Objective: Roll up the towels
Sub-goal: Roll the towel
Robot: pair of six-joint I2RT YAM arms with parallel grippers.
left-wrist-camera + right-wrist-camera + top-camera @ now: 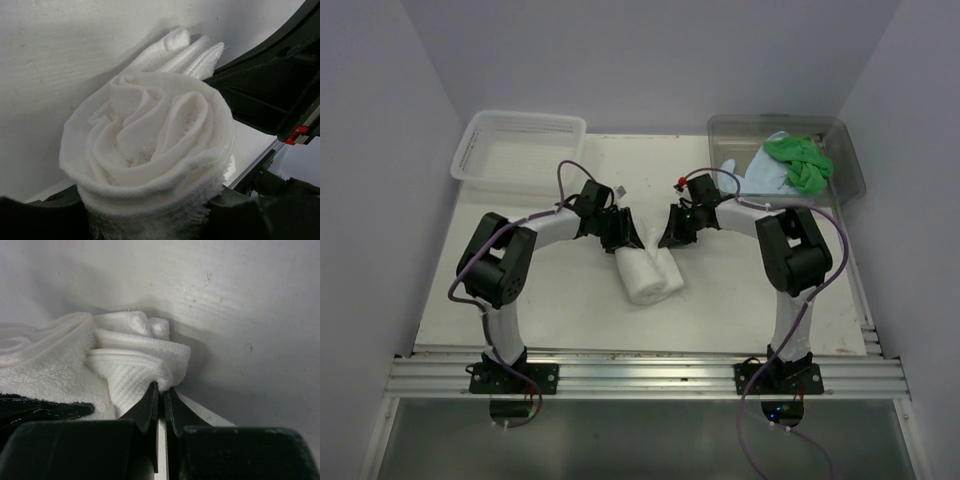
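- white towel [648, 275] lies rolled near the middle of the surface [570, 320], between the two arms; its free end sticks out on the far side of the roll
- left tool [617, 235] sits at the roll's far left end; its jaws stand part open, one on each side of the roll, clasping it; its wrist view looks straight into the spiral of cloth
- right tool [161, 390] is closed, fingers pressed together with only a sliver between them; the tips touch the folded, hemmed edge of the white towel; whether any cloth is nipped between them I cannot tell
- green towel [802, 160] lies crumpled in the tub [850, 180] at the far right corner; the blue towel [760, 175] lies beside and partly under it
- basket [467, 155] stands at the far left corner, well apart from the towels
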